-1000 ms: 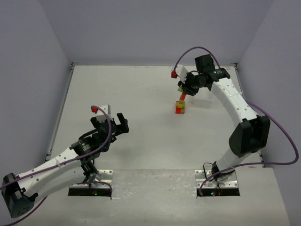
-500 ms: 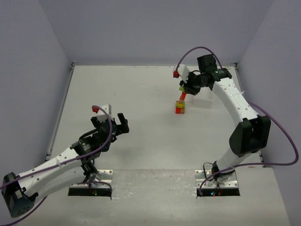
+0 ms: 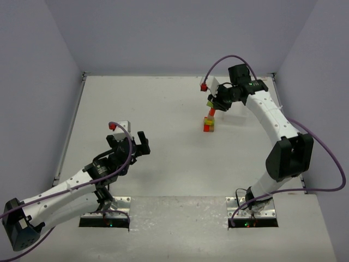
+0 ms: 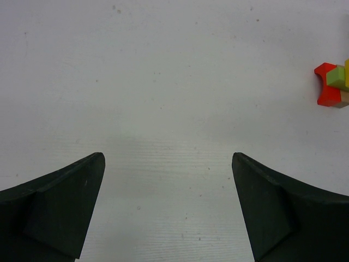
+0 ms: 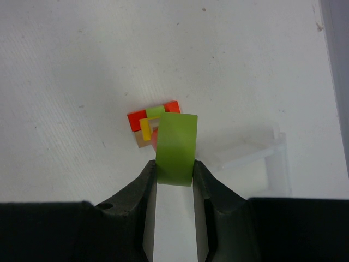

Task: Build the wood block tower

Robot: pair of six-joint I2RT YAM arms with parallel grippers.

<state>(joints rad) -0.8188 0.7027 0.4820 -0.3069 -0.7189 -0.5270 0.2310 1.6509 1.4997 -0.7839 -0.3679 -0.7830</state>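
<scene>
The tower point(image 3: 209, 123) is a narrow stack of red, yellow, green and brown blocks on the white table, right of centre. It shows from above in the right wrist view point(image 5: 147, 126) and at the far right in the left wrist view point(image 4: 332, 85). My right gripper point(image 3: 211, 102) is shut on a lime green block point(image 5: 175, 149) and holds it just above the tower. My left gripper point(image 3: 134, 144) is open and empty, low over bare table at the near left, far from the tower.
A white rectangular tray point(image 5: 256, 153) lies on the table just right of the tower in the right wrist view. Grey walls close the table at the back and both sides.
My right gripper with the green block has stayed nearly still over the tower. My left arm has barely moved.
</scene>
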